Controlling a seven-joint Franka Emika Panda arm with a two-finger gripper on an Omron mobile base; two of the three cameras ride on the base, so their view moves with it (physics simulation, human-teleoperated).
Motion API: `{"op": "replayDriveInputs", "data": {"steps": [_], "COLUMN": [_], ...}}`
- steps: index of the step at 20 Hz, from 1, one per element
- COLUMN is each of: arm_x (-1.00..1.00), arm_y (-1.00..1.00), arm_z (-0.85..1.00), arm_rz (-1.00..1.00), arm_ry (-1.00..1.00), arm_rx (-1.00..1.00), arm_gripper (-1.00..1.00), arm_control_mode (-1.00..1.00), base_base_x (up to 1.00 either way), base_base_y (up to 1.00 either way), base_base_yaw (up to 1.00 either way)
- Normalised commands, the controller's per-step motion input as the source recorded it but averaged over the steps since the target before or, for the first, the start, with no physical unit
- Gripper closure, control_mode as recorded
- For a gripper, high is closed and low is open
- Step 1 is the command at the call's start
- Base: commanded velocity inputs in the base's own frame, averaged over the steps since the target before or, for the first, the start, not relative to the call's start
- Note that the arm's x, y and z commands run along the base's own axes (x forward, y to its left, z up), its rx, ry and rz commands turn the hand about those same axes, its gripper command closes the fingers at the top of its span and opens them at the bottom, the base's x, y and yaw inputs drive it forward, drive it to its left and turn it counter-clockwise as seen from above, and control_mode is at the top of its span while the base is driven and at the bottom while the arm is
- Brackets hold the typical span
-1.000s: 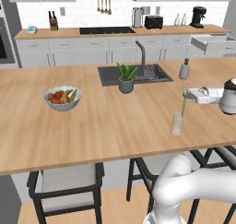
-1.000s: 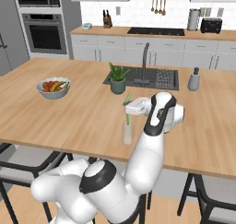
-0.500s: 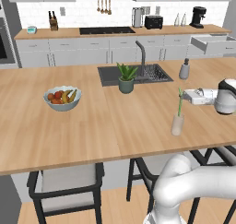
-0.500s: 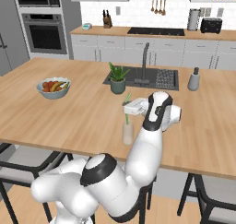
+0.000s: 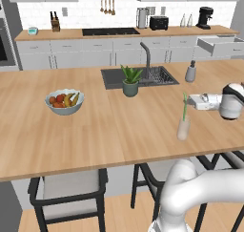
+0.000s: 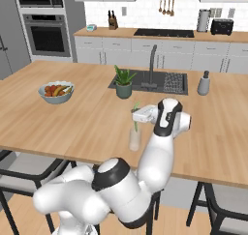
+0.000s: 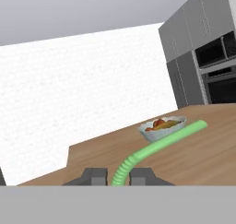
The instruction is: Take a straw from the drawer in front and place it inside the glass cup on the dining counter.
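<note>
The straw (image 5: 184, 108) is a thin green stick held almost upright, its lower end at the mouth of the glass cup (image 5: 182, 129). That clear tumbler stands on the dining counter (image 5: 109, 126) near its front edge. My gripper (image 5: 189, 101) reaches in sideways from the right and is shut on the straw's upper part. From the other side the straw (image 6: 135, 119) hangs over the cup (image 6: 134, 139) below the gripper (image 6: 135, 113). In the hand view the straw (image 7: 161, 144) runs out from between the fingertips (image 7: 94, 176). The drawer (image 5: 224, 44) stands open at the far right.
A fruit bowl (image 5: 64, 101) sits on the left of the island. A potted plant (image 5: 130, 80), the dark sink (image 5: 138, 77) with its faucet and a dispenser bottle (image 5: 190, 72) lie behind the cup. Stools (image 5: 69, 190) stand under the front edge.
The gripper has carried the straw a little to the left, bringing it from just right of the cup to directly over it. The cup has stayed put.
</note>
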Motion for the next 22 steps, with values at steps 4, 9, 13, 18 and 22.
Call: {"op": "replayDriveInputs", "data": {"steps": [4, 9, 13, 18, 22], "arm_x": [0.30, 0.03, -0.88, -0.97, -0.27], "arm_y": [-0.22, -0.05, 0.00, 0.00, 0.10], "arm_z": [-0.15, -0.12, -0.09, -0.01, -0.06], "arm_rz": [0.00, 0.00, 0.00, 0.00, 0.00], "arm_ry": [0.00, 0.00, 0.00, 0.00, 0.00], "arm_rx": [0.00, 0.00, 0.00, 0.01, 0.00], "arm_gripper": [1.00, 1.00, 1.00, 1.00, 1.00], "arm_control_mode": [-1.00, -1.00, -1.00, -1.00, -1.00], "base_base_x": [0.00, 0.00, 0.00, 0.00, 0.00], "base_base_y": [0.00, 0.00, 0.00, 0.00, 0.00], "base_base_yaw": [0.00, 0.00, 0.00, 0.00, 0.00]}}
